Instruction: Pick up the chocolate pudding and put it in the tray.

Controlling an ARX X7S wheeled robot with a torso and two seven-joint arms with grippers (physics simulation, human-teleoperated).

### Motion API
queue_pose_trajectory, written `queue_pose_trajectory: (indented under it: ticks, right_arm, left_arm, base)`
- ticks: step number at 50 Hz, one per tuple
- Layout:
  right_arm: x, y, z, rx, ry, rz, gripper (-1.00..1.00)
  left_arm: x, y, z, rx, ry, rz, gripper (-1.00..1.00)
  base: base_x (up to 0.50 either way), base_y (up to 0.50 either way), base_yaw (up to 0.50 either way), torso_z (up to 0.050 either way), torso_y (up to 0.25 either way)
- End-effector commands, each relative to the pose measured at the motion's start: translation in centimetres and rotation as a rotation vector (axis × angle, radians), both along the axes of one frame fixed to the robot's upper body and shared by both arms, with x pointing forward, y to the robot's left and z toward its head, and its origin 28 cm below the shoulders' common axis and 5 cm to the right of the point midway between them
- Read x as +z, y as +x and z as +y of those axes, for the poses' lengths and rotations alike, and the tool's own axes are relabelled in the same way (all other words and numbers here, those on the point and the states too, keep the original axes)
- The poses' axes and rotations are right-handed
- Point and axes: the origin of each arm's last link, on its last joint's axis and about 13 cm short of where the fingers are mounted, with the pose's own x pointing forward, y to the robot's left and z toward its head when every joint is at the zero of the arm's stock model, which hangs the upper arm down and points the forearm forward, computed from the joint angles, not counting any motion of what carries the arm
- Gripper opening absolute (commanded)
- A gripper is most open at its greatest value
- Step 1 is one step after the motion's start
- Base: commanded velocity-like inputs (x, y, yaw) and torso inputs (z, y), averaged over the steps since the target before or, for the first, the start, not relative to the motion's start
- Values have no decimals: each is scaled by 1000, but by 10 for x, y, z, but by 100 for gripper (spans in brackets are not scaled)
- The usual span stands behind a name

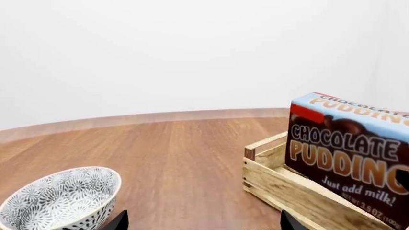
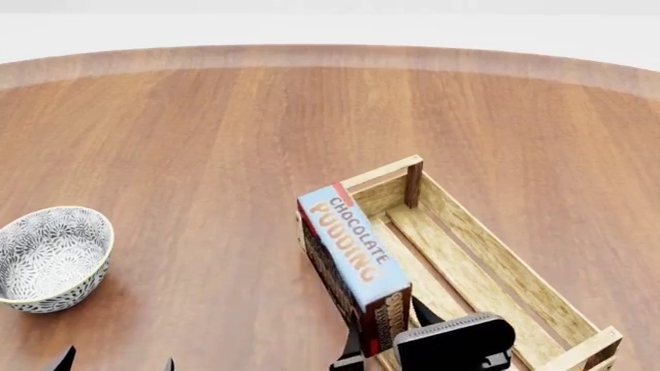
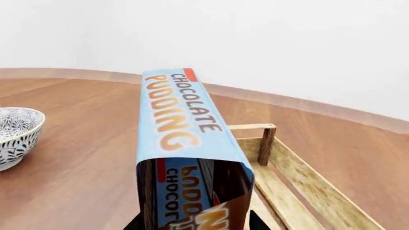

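Observation:
The chocolate pudding point(image 2: 351, 247) is a light blue carton with orange lettering and dark brown sides. My right gripper point(image 2: 384, 340) is shut on its near end and holds it tilted over the left wall of the tray point(image 2: 384, 176), a pale wooden crate. In the left wrist view the carton point(image 1: 345, 153) has its lower part inside the tray point(image 1: 275, 182). I cannot tell if it touches the floor. The right wrist view shows the carton point(image 3: 182, 124) between my fingers, with the gripper point(image 3: 195, 223) around it and the tray point(image 3: 307, 187) beyond. My left gripper point(image 2: 117, 363) is open and empty.
A round white-grey patterned bowl point(image 2: 52, 255) stands on the brown wooden table point(image 2: 206, 139) at the left, just beyond my left gripper point(image 1: 203, 223). The bowl also shows in the left wrist view point(image 1: 61, 196) and the right wrist view point(image 3: 16, 132). The table's curved far edge runs across the back.

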Motion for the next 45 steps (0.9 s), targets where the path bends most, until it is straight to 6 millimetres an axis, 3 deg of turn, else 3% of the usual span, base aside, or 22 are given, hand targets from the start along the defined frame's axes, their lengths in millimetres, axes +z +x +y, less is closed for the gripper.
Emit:
queue_pose_trajectory:
  ticks: [1, 45]
  right_arm:
    - [2, 8, -10, -89, 1, -26, -100]
    - [-6, 21, -34, -367, 4, -23, -100]
  left_arm:
    - [0, 0, 0, -1, -1, 2, 100]
    - [-2, 1, 0, 2, -3, 5, 100]
  base:
    - [0, 0, 0, 0, 0]
    - [0, 0, 0, 0, 0]
